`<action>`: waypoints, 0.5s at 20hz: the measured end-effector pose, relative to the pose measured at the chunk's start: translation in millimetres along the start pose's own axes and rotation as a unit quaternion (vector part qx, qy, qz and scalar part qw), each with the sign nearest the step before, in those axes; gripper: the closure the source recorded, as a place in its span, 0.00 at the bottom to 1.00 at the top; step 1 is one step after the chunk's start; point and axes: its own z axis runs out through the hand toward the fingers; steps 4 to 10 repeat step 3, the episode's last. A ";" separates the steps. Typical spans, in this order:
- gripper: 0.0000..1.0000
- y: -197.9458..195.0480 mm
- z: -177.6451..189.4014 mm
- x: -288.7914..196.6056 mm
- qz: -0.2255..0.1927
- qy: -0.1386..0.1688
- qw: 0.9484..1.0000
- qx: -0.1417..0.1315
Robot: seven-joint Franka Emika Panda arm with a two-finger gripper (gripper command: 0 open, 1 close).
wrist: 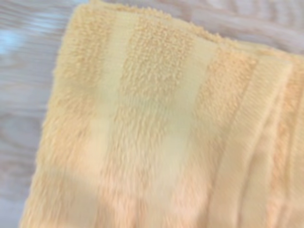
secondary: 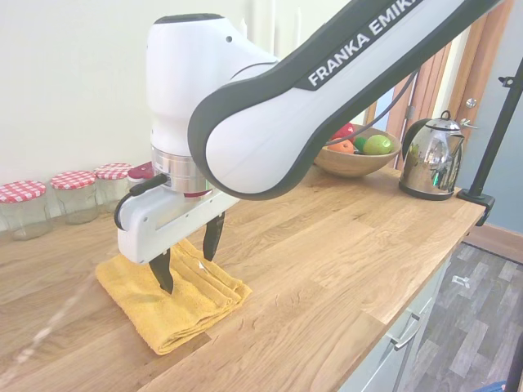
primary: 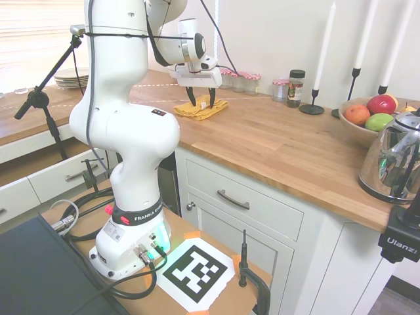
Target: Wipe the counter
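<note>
A folded yellow towel (primary: 200,107) lies flat on the brown wooden counter (primary: 282,141), toward its back left. My gripper (primary: 202,103) points straight down over it, open, with both dark fingertips just above the cloth. From the other side the towel (secondary: 172,298) shows several stacked folds, and the gripper (secondary: 188,269) stands over its middle with the fingers spread apart above the counter (secondary: 327,245). The wrist view is filled by the towel (wrist: 156,128), with a strip of the counter (wrist: 23,71) beside it.
Red-lidded jars (secondary: 49,200) line the wall behind the towel. Further right along the counter stand a dark spice jar (primary: 296,87), black candlesticks (primary: 314,98), a fruit bowl (primary: 367,121) and a steel kettle (primary: 397,161). Plates (primary: 73,79) are stacked far left.
</note>
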 end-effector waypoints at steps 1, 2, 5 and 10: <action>0.00 2.5 -4.7 -1.2 0.000 0.002 1.000 0.002; 0.00 5.2 -8.2 -1.9 0.001 0.003 1.000 0.003; 0.00 7.7 -10.6 -2.2 0.002 0.004 1.000 0.004; 0.00 7.7 -10.6 -2.2 0.002 0.004 1.000 0.004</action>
